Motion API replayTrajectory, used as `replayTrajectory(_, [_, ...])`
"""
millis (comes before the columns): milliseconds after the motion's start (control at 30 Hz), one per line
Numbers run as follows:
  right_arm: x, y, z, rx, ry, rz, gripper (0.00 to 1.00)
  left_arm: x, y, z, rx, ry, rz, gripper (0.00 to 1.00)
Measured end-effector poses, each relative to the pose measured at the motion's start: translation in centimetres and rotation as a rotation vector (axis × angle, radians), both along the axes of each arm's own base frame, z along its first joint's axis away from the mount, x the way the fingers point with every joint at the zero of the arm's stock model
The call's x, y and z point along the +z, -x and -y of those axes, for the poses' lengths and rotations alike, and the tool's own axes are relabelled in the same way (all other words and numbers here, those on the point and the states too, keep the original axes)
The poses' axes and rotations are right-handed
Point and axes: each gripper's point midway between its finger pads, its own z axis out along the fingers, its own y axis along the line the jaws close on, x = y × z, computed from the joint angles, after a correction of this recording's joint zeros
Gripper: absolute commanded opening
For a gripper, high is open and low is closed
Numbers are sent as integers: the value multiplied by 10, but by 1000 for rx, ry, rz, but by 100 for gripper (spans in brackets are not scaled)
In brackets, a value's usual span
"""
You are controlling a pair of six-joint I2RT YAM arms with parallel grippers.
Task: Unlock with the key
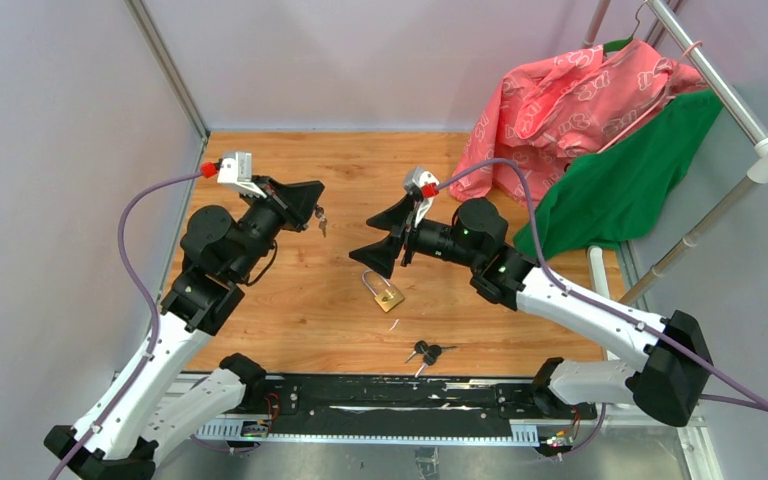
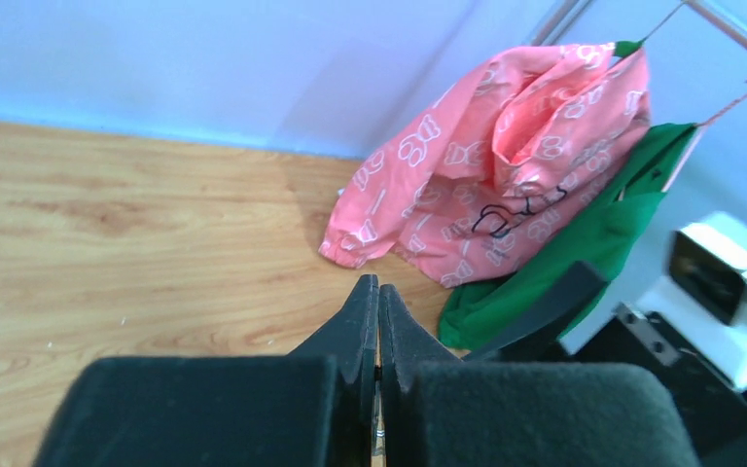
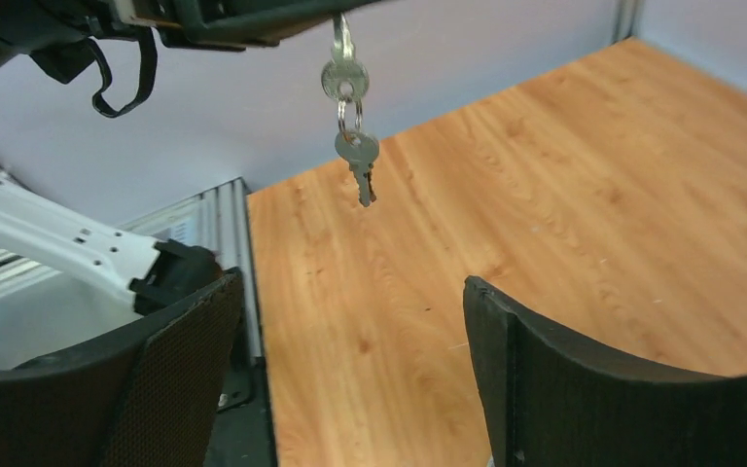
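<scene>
Dangling from the clenched left gripper (image 1: 313, 203), the key (image 3: 343, 72) hangs above the table (image 1: 290, 310), a second key (image 3: 360, 161) ringed beneath. The right gripper (image 1: 372, 237) gapes, released, high above the table; black-headed keys (image 1: 426, 351) lie nearby.

Open table (image 1: 290, 300) around padlock (image 1: 389, 296), loose keys (image 1: 426, 351) near, clothes (image 1: 580, 110) crowding far-right corner

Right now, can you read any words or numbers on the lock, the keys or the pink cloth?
Nothing can be read for sure.
pink cloth: black scribbles like letters, too blurred to read.
padlock: too small to tell any brand.
hanging keys: no stamp clear enough to read.
</scene>
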Motion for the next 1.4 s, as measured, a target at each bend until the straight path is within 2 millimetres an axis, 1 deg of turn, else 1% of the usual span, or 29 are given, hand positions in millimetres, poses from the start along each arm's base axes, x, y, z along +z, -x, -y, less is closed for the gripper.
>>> replayTrajectory(33, [-5,0,-1,16,1,-42,88,5,2,1,-10,5,20,0])
replayTrajectory(100, [-8,3,-1,40,-7,-95,88,11,4,2,-21,11,46,0])
replayTrajectory(167, [1,10,-1,70,-45,-120,88,19,7,3,-33,20,73,0])
replayTrajectory(267, [16,16,-1,95,-100,-130,88,29,13,4,-53,41,113,0])
replayTrajectory(333, [23,17,-2,101,-126,-141,88,35,17,3,-63,58,134,0])
replayTrajectory(467, [33,14,-6,104,-159,-158,81,46,23,3,-78,93,161,0])
replayTrajectory(600, [49,8,-10,118,-220,-141,77,55,28,7,-112,136,176,0])
replayTrajectory(767, [65,0,-16,144,-286,-118,66,65,35,14,-163,185,182,0])
replayTrajectory(833, [73,1,-18,167,-312,-109,62,67,37,15,-178,198,183,0])
replayTrajectory(1100, [106,13,-22,275,-411,-77,55,84,48,16,-215,247,218,0])
replayTrajectory(1200, [113,15,-22,298,-434,-75,53,86,50,16,-220,255,223,0])
replayTrajectory(1400, [114,15,-25,320,-445,-94,47,92,53,17,-238,277,235,0])
